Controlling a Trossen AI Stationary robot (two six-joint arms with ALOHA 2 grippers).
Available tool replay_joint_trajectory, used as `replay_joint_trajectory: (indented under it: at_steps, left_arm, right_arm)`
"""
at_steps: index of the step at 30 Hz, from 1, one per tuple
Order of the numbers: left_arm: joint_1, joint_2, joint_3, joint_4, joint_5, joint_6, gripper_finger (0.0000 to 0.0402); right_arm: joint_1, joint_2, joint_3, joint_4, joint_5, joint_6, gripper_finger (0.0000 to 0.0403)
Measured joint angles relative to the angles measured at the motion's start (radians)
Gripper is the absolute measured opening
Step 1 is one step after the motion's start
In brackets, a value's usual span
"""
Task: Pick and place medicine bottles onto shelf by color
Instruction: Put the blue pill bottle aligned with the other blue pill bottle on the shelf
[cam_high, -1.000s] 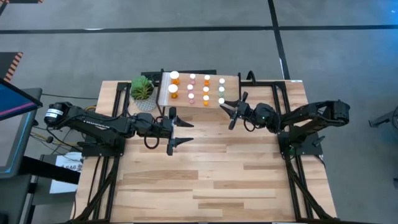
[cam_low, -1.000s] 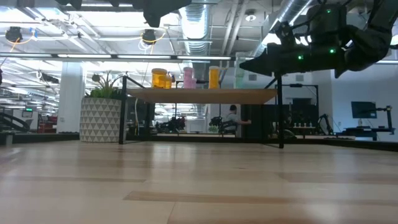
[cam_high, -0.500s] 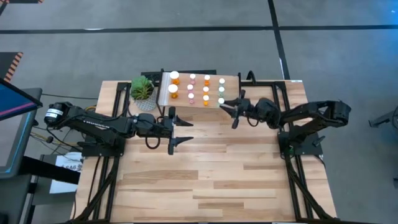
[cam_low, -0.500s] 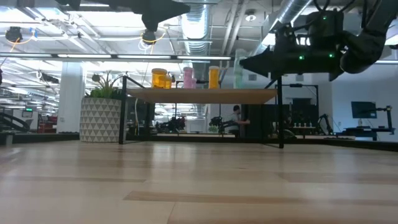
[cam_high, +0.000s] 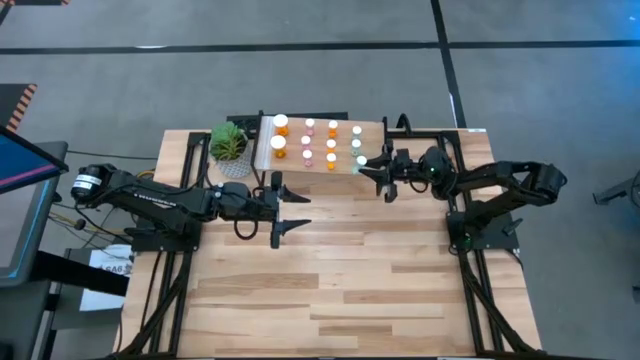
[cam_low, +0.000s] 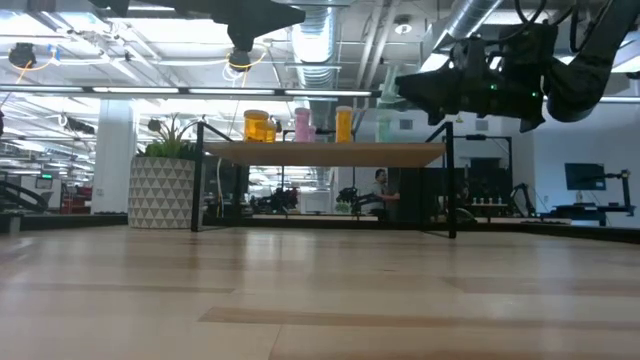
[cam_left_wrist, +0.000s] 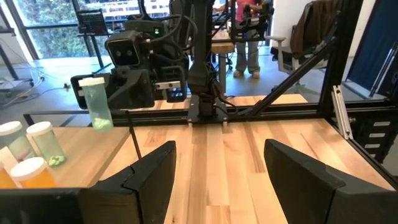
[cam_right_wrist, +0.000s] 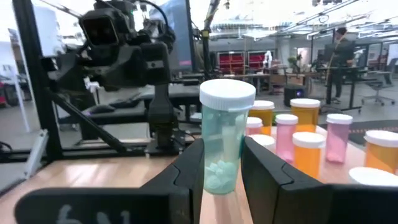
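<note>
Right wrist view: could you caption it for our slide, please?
Right gripper holds a green-teal bottle upright, with orange and pink bottles behind.

Translucent plastic green bottle (cam_right_wrist: 222, 142); matt light-wood shelf (cam_high: 372, 137).

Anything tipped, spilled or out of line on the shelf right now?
Nothing stands out. The bottles on the shelf stand upright in rows, and the right pincer holds a green bottle upright at the shelf's edge.

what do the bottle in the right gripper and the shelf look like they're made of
Green bottle, held in the right gripper: likely translucent plastic, since pale tablets show through its wall; the white cap looks opaque and matte. Shelf: the top looks like light wood, grain not clear; its thin dark legs are probably metal.
</note>
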Motion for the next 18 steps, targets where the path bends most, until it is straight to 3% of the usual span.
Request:
replay_joint_trajectory:
  at_steps: [10, 18]
  left_arm:
    - [0.000, 0.000, 0.000, -0.024, 0.000, -0.008, 0.0233]
    - [0.004, 0.000, 0.000, -0.032, -0.044, 0.000, 0.0233]
  right_arm:
    - [-0.009, -0.020, -0.007, -0.041, 0.012, -0.039, 0.0109]
    - [0.061, -0.160, -0.051, -0.192, 0.204, -0.104, 0.0109]
